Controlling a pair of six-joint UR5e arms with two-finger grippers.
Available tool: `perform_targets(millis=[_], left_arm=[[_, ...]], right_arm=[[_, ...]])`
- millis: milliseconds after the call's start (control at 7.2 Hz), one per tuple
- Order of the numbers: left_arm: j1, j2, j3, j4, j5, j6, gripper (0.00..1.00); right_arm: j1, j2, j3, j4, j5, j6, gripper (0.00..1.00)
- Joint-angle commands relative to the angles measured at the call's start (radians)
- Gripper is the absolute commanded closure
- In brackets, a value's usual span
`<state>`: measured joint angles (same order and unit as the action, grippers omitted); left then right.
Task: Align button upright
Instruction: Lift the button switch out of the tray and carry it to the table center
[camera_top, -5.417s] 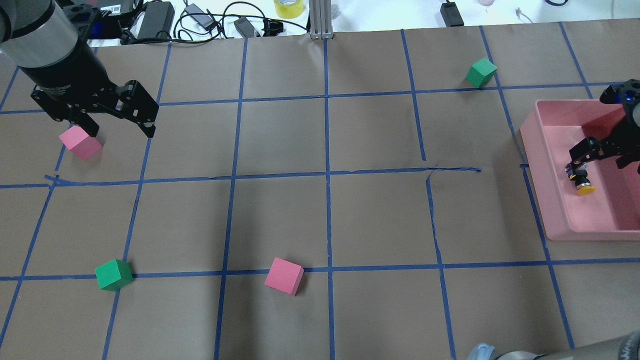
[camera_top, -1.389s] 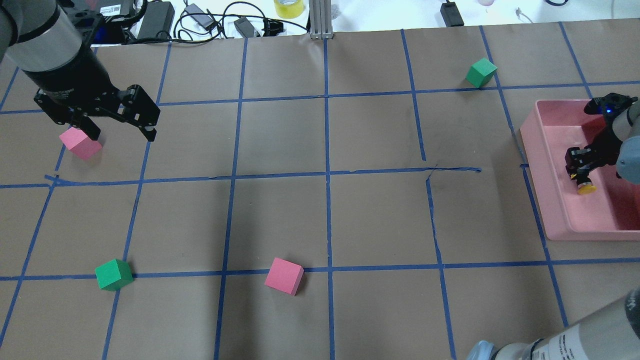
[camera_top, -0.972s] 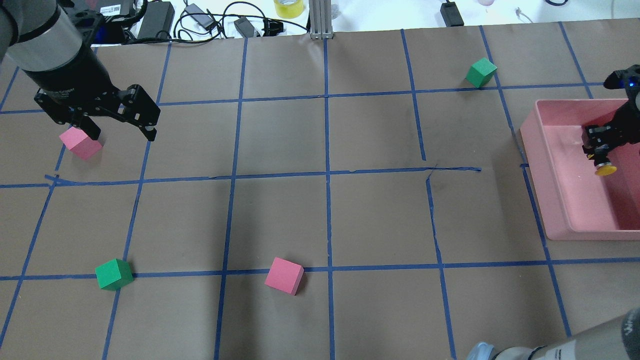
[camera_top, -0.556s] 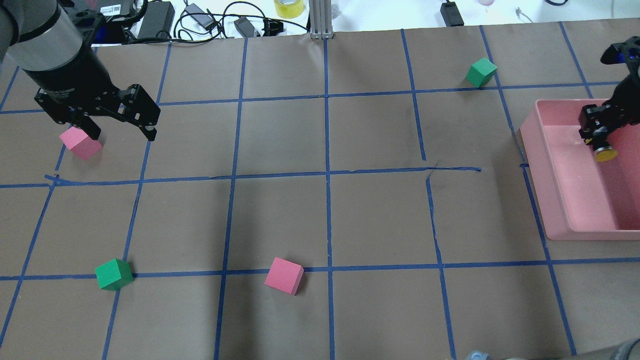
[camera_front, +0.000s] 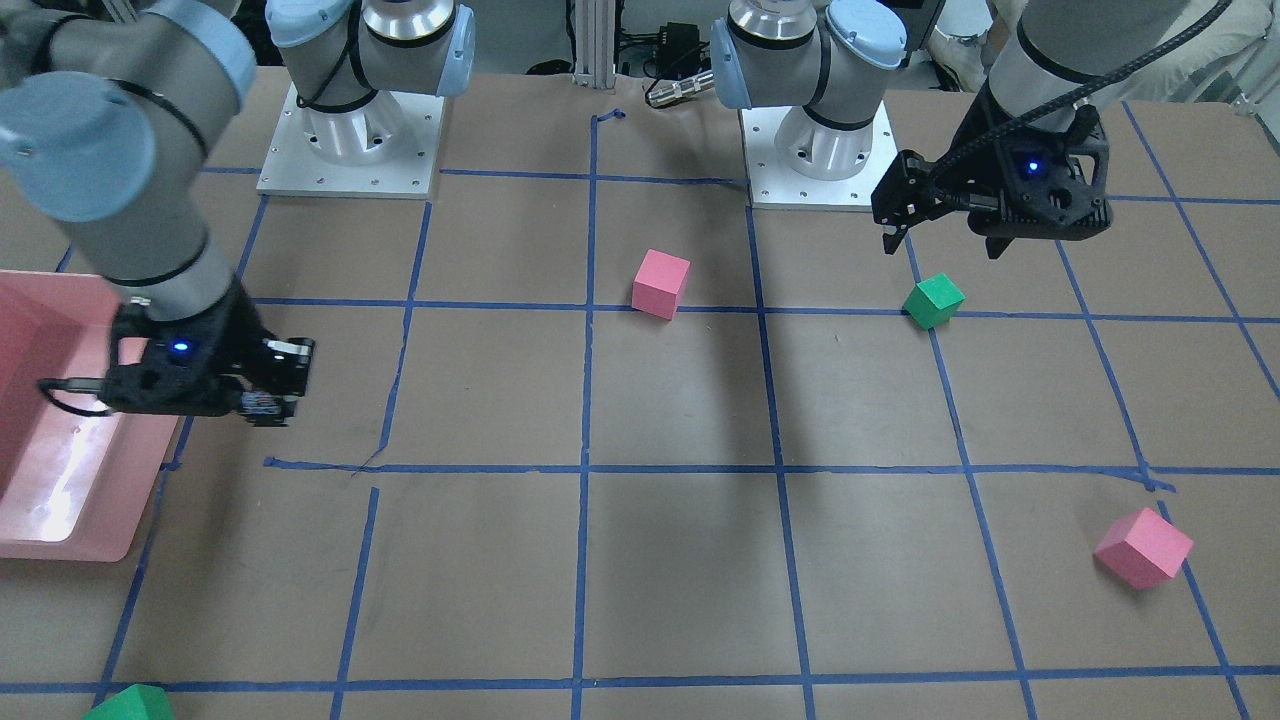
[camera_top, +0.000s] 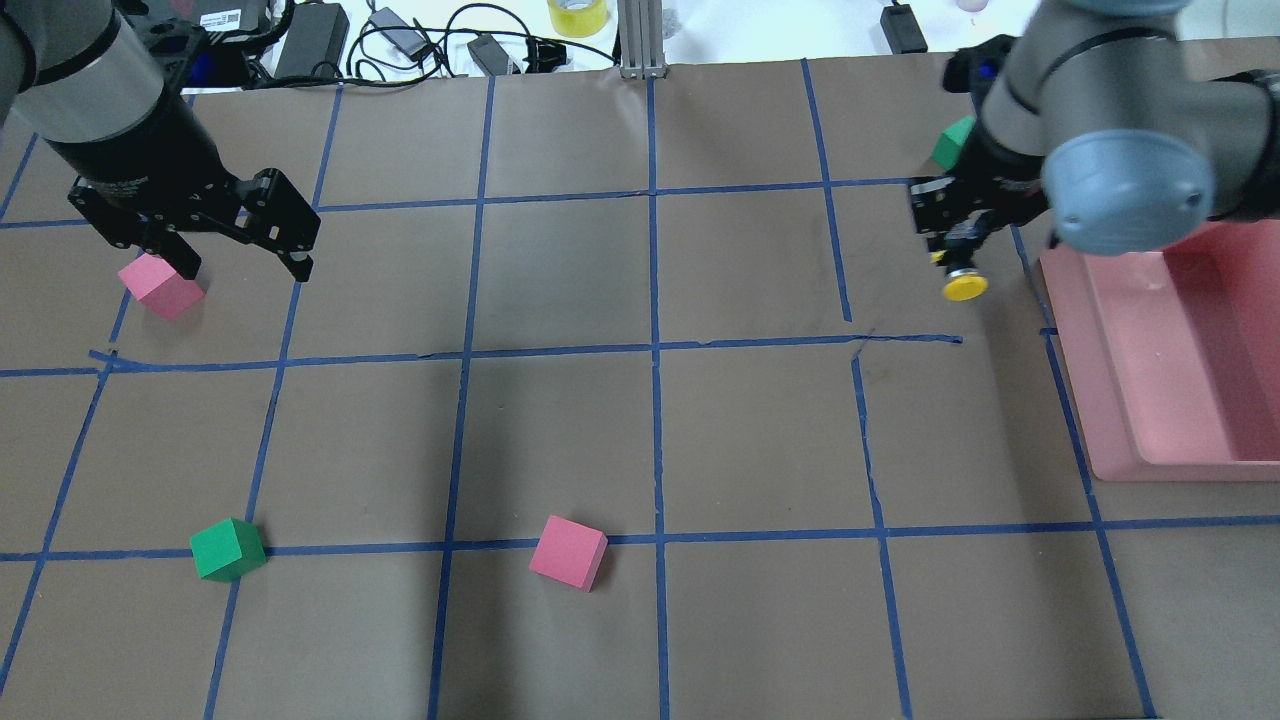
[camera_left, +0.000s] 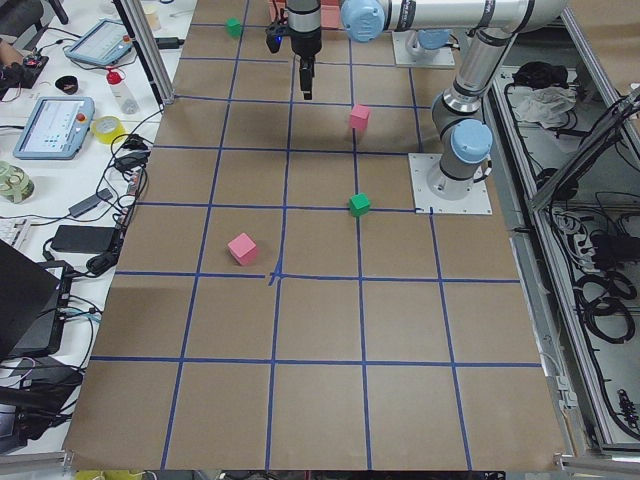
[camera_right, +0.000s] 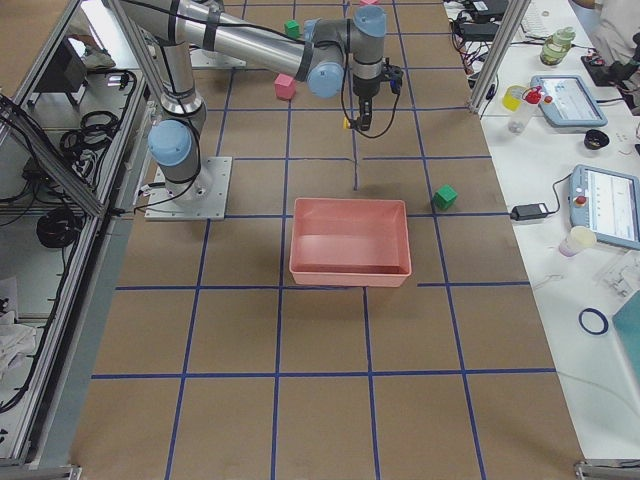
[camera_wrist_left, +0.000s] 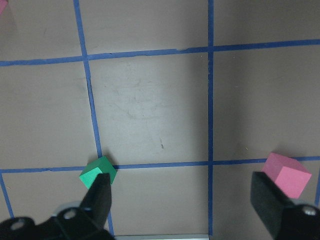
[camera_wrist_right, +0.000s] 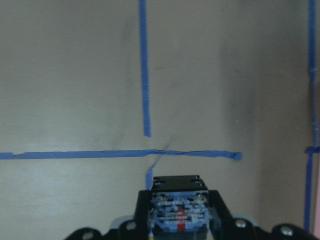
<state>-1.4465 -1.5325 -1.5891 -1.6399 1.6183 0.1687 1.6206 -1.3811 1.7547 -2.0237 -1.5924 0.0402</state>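
the right gripper (camera_top: 951, 248), clamped shut on the button (camera_top: 964, 287) with its yellow cap away from the wrist, has carried it out of the pink tray (camera_top: 1085, 400) over open table, likely for re-orienting, while the left gripper (camera_top: 243, 262) hovers wide open, empty.

**Small industrial push-button (camera_top: 958, 275) with a round yellow mushroom cap, a short black cylindrical body and a whitish-blue contact block.**

The push-button is gripped at its contact block between the fingers of the right gripper (camera_top: 952, 248) and is carried above the brown paper-covered table (camera_top: 760, 430), just beside the outer wall of the pink tray (camera_top: 1066, 300) and outside it. It is not upright: its axis lies roughly level, with the yellow cap turned toward the robot's side. In the right wrist view only the block's terminal face is seen.
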Motion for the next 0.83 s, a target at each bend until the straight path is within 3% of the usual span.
perform_targets(millis=[0,278,694], left_arm=[[0.000,-0.003,0.000,0.005,-0.001,-0.002,0.00],[0.000,-0.002,-0.002,0.005,0.000,0.000,0.00],[0.002,-0.003,-0.002,0.005,0.000,0.000,0.00]], right_arm=[[0.245,0.148,-0.003,-0.213,0.020,0.210,1.00],[0.335,0.218,-0.003,-0.270,0.014,0.280,1.00],[0.371,0.333,-0.059,-0.384,0.015,0.369,1.00]])
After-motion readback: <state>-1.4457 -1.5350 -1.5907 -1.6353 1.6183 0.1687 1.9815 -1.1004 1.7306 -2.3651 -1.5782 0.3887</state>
